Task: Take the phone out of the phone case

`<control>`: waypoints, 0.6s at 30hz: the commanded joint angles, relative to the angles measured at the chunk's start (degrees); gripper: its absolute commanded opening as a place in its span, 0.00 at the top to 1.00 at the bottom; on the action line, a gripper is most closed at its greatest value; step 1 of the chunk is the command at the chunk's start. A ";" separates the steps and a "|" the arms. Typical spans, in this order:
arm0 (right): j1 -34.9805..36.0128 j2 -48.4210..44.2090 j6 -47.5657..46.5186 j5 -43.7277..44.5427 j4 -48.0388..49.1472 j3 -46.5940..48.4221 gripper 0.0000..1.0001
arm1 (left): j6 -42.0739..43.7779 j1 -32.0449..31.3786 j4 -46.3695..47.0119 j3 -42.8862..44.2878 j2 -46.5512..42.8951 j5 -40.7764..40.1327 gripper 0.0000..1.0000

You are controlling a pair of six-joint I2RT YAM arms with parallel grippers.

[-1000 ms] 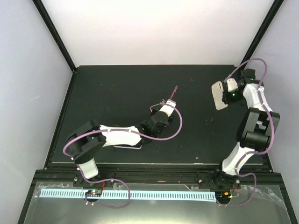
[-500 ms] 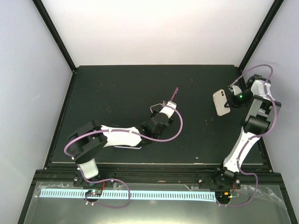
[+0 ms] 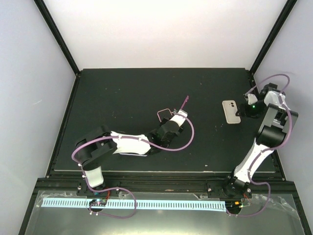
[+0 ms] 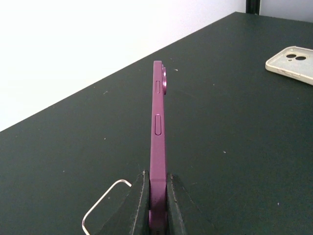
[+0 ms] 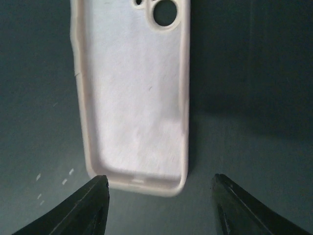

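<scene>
The purple phone (image 4: 158,127) stands on its edge, out of the case, with my left gripper (image 4: 157,174) shut on its lower end. From above, the phone (image 3: 185,102) shows as a thin purple line at mid-table, sticking out past the left gripper (image 3: 178,115). The cream phone case (image 5: 132,93) lies empty on the table, its inner side up. My right gripper (image 5: 159,183) is open just behind the case's bottom end, touching nothing. The case (image 3: 231,111) sits at the right, next to the right gripper (image 3: 243,111); it also appears far right in the left wrist view as the pale case (image 4: 292,62).
The table (image 3: 122,93) is a dark mat with black frame posts at its back corners. The pink rim of another phone lying on the table shows beside the left fingers. The right arm (image 3: 266,132) stands close to the table's right edge.
The right gripper has brought the case down from the air onto the table and opened, letting it go. The left arm has shifted slightly right, still holding the phone.
</scene>
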 commanded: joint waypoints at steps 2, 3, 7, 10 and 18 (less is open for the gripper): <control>-0.16 -18.72 -2.26 -0.10 5.90 -11.46 0.42 | 2.05 -0.89 2.83 4.04 1.29 -0.74 0.98; 0.08 -22.09 -3.37 -1.43 5.34 -14.16 0.42 | 2.46 -1.16 2.56 4.57 1.70 -1.62 0.98; 2.49 -35.54 -4.09 -7.33 3.17 -23.84 0.43 | 3.80 -2.00 -3.74 9.26 5.16 -3.07 0.99; 7.61 -45.21 -2.28 -9.53 1.17 -26.49 0.44 | 4.29 -4.01 -12.64 15.26 8.11 -8.99 0.98; 9.66 -66.36 12.45 -13.29 15.62 -38.45 0.40 | 5.53 -6.31 -28.84 31.03 19.91 -21.19 0.98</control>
